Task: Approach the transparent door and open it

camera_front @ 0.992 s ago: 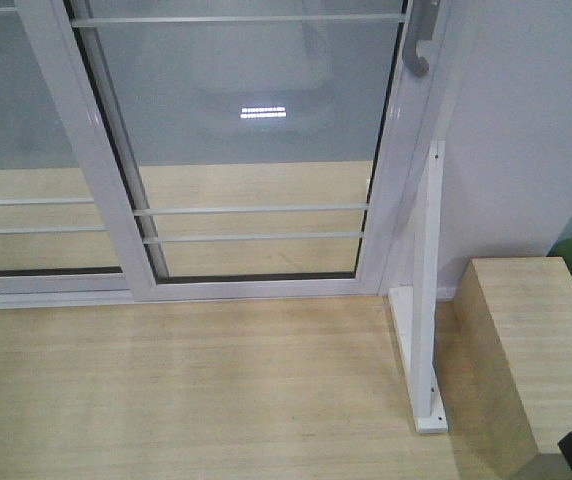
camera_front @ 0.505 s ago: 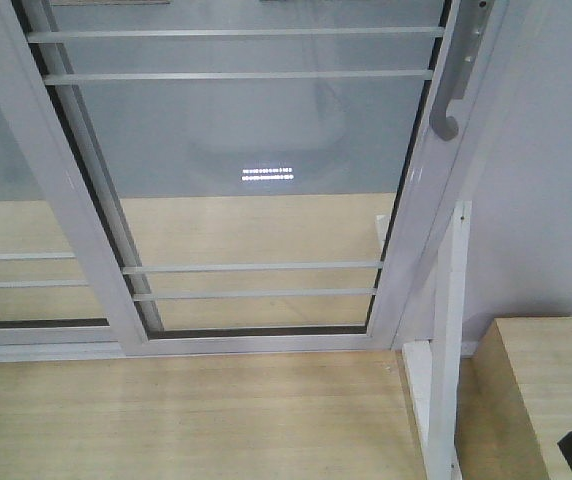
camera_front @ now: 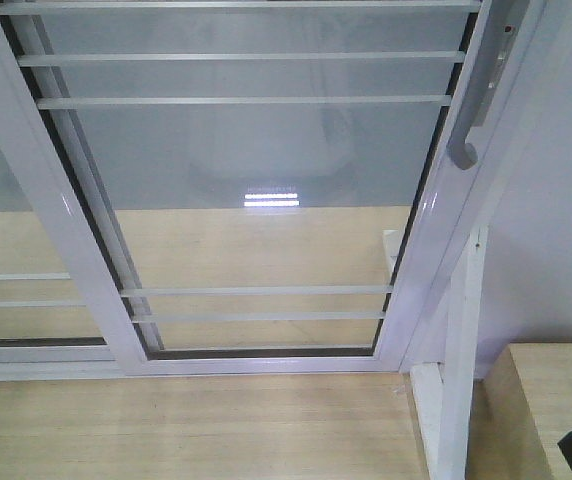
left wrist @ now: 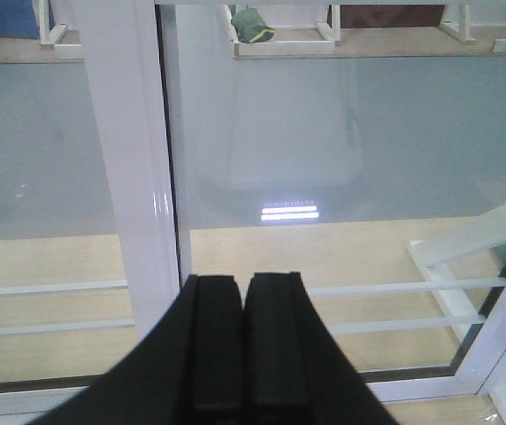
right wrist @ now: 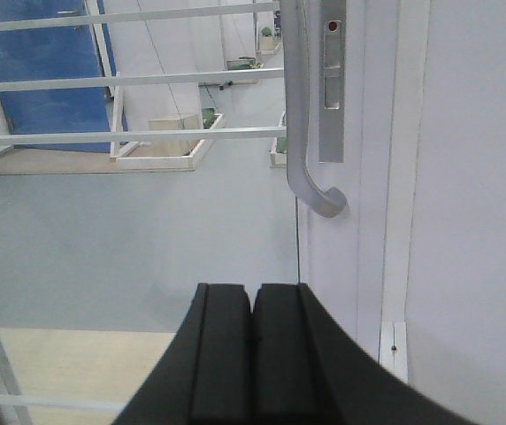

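Observation:
The transparent door (camera_front: 256,180) fills the front view: clear glass in a glossy white frame, crossed by thin white horizontal bars. Its curved silver-grey handle (camera_front: 471,120) hangs on the right stile. In the right wrist view that handle (right wrist: 299,133) stands just above and slightly right of my right gripper (right wrist: 253,290), which is shut, holds nothing and is apart from the handle. My left gripper (left wrist: 243,282) is also shut and empty. It faces the door's glass (left wrist: 324,133) near the white left stile (left wrist: 134,177), low down by the lower bars.
A second glass panel without a handle (camera_front: 6,250) lies to the left. A white frame post with a foot bracket (camera_front: 458,380) stands right of the door, before a white wall (camera_front: 556,200). A light wooden box (camera_front: 551,400) sits at the lower right. The floor (camera_front: 216,430) is wood.
The base has rolled closer to the door. The door fills more of the front view, the handle sits lower in the frame, and the wooden box has slid towards the lower right corner.

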Controlling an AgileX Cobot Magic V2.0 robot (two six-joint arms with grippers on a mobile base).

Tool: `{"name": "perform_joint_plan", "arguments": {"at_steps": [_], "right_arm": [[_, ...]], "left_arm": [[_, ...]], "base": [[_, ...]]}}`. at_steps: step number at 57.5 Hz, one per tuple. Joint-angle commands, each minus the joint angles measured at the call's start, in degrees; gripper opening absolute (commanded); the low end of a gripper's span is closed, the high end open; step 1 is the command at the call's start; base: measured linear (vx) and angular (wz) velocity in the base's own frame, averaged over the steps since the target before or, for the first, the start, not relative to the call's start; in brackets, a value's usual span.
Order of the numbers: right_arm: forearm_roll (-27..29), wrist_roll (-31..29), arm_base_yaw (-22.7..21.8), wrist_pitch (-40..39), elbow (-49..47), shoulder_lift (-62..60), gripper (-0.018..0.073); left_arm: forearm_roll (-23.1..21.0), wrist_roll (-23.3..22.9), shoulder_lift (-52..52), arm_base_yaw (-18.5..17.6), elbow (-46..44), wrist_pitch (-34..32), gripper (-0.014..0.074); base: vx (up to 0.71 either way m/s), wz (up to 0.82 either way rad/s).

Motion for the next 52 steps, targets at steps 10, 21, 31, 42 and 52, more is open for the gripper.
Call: {"name": "perform_joint_plan", "arguments": {"at_steps": [10, 21, 31, 42, 52], "right_arm": [[-0.5, 0.0, -0.1, -4.4, 0.8, -0.1, 0.0013], [-0.5, 0.0, -0.1, -4.1, 0.8, -0.1, 0.0013], [-0.5, 0.0, -0.1, -4.1, 0.8, -0.1, 0.0013], [-0.5, 0.0, -0.1, -4.1, 0.8, -0.1, 0.0013], [-0.5, 0.0, -0.1, -4.1, 0.8, -0.1, 0.0013]], "left_arm": [[-0.2, -0.1, -0.8, -0.1, 1.4, -4.9, 0.0004], [-0.2, -0.1, -0.7, -0.2, 1.4, -4.9, 0.0004], [-0.2, -0.1, -0.7, -0.2, 1.4, -4.9, 0.0004], [-0.2, -0.1, -0.7, -0.2, 1.4, -4.9, 0.0004], [-0.2, -0.1, -0.7, -0.2, 1.4, -4.9, 0.0004]], "base": [[0.02, 0.02], [0.00, 0.00], [0.00, 0.00], [0.00, 0.00], [0.00, 0.00]]}}
